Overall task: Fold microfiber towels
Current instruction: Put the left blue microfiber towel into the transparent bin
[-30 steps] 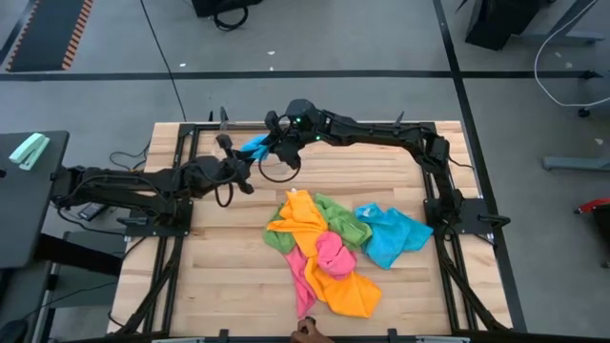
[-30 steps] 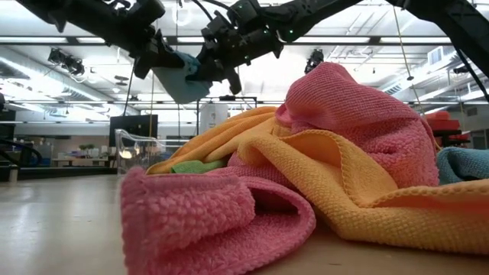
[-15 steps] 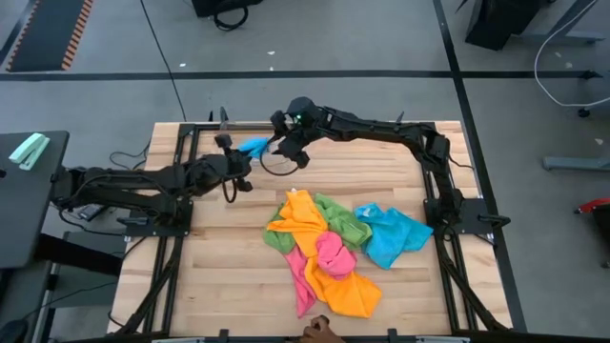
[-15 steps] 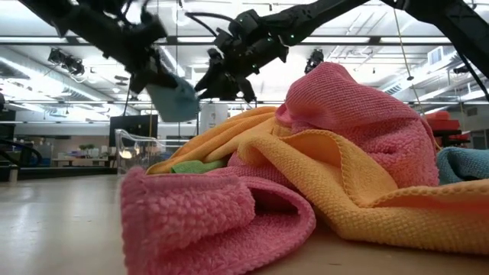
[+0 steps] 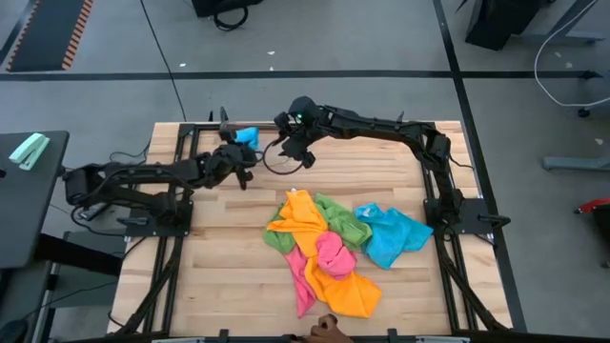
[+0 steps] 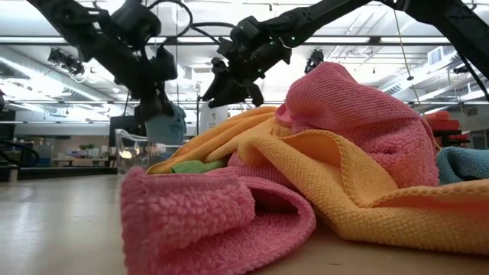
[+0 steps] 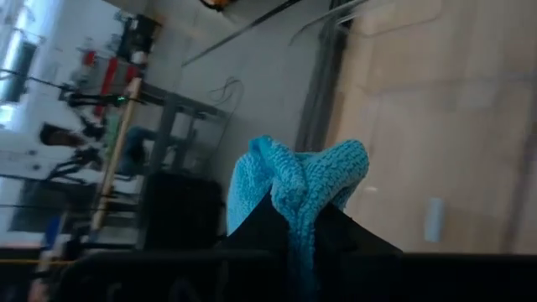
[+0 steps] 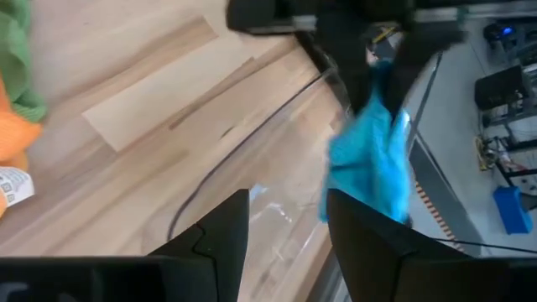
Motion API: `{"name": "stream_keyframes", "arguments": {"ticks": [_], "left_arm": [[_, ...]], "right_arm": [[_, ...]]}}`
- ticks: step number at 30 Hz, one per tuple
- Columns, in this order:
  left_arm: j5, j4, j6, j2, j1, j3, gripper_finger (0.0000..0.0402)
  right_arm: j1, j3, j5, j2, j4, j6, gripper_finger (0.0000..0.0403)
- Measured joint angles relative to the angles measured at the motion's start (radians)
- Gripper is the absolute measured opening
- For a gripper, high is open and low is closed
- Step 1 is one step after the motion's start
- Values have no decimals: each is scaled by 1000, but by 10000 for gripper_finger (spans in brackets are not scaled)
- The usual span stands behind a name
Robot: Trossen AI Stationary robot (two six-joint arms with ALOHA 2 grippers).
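One blue towel (image 5: 247,134) above clear bin (image 5: 276,164).

We see a clear plastic bin (image 5: 276,157) standing on the wooden table (image 5: 219,267) near its far edge, about midway along it; in the low view the bin (image 6: 134,149) shows behind the pile. A dark side stand (image 5: 24,205) sits off the table's left edge, with a pale green object (image 5: 29,151) lying on it. At the table's near edge a person's hand (image 5: 324,329) just shows.
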Motion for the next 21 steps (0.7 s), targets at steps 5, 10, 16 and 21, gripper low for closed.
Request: {"name": "stream_keyframes", "arguments": {"ticks": [5,10,16,21], "left_arm": [[-27,50,50,55,22,0,21],[-56,52,79,111,33,0,21],[-56,52,78,161,67,0,21],[-48,43,35,169,97,0,40]], "right_arm": [[0,0,0,0,-10,0,168],[1,0,-1,0,-19,0,168],[10,0,-23,0,-20,6,168],[26,0,-24,0,-30,7,168]]}}
